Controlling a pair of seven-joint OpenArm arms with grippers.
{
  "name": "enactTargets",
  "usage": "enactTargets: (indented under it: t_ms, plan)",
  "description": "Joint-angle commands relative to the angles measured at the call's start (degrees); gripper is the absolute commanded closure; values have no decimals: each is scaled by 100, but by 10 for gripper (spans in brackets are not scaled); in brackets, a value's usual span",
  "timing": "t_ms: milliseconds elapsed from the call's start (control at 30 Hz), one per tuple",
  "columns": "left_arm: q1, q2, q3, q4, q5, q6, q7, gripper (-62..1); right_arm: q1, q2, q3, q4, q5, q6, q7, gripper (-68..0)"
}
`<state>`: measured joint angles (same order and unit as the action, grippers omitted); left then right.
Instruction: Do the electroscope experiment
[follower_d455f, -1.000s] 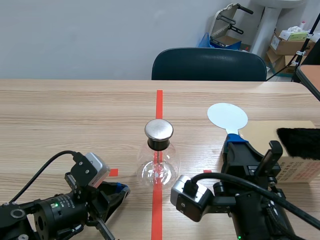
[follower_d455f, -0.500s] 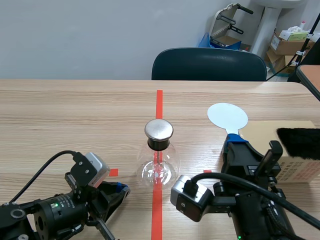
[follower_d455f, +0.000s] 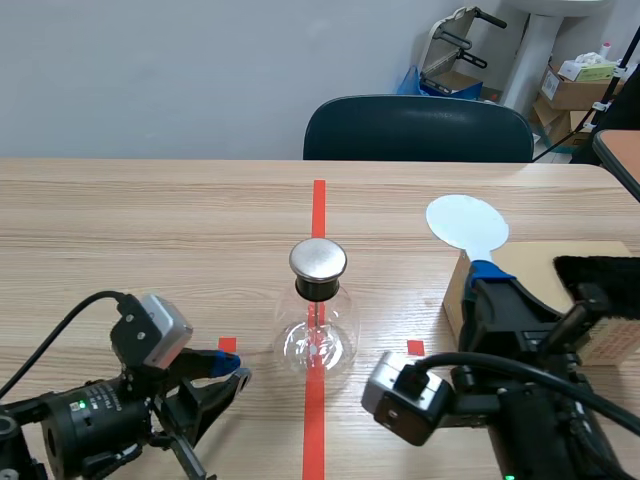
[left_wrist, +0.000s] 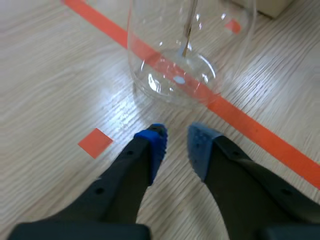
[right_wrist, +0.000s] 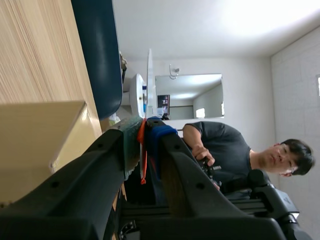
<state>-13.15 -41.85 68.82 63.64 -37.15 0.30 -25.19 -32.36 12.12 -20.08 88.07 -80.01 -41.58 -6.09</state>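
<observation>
Wooden table, orange-red line down the middle, with the glass electroscope (follower_d455f: 318, 318) standing on it at frame centre. Left gripper (follower_d455f: 238, 372) at lower left, fingers slightly apart, empty. Right gripper (follower_d455f: 487, 272) at lower right, clamped on white paddle (follower_d455f: 467, 222) – disc above cardboard box (follower_d455f: 530, 262) corner.

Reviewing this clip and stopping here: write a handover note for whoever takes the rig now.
Left gripper: jaws a narrow gap apart, empty, low on the table just before the clear glass electroscope flask with the round metal cap.
Right gripper: shut on the white round paddle, held by the cardboard box bearing black fur.
Done: paddle gripped. To do: put it back down at the cardboard box.
</observation>
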Motion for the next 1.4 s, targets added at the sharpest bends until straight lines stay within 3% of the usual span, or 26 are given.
enactTargets:
  t_ms: [0, 200, 400, 500, 733, 1000, 1367]
  plan:
    - [0, -103, -48, 323, 0, -9, -81, -210, -157, -129, 297, 85, 85, -223, 304, -10]
    - [0, -597, -48, 1014, -39, -7, -96, -293, -417, -553, 1366, 74, 553, -328, 1926, -10]
    - [0, -1126, -48, 1648, -42, -7, -92, -405, -310, -678, 1829, -35, 1099, -328, 2752, -10]
    - [0, -1394, -48, 1976, -39, -7, -79, -452, -236, -734, 1945, -177, 1134, -328, 2946, -10]
    - [-2, -2098, -48, 2712, -81, -2, -74, -482, 28, -800, 2087, -529, 1130, -328, 3003, -10]
    - [-2, -2728, -48, 3327, -129, -2, -76, -482, 275, -800, 2070, -872, 664, -328, 2400, -10]
    - [-2, -3917, -81, 4081, -428, -9, -520, -482, 323, -798, 2065, -907, 494, 286, 2079, -10]
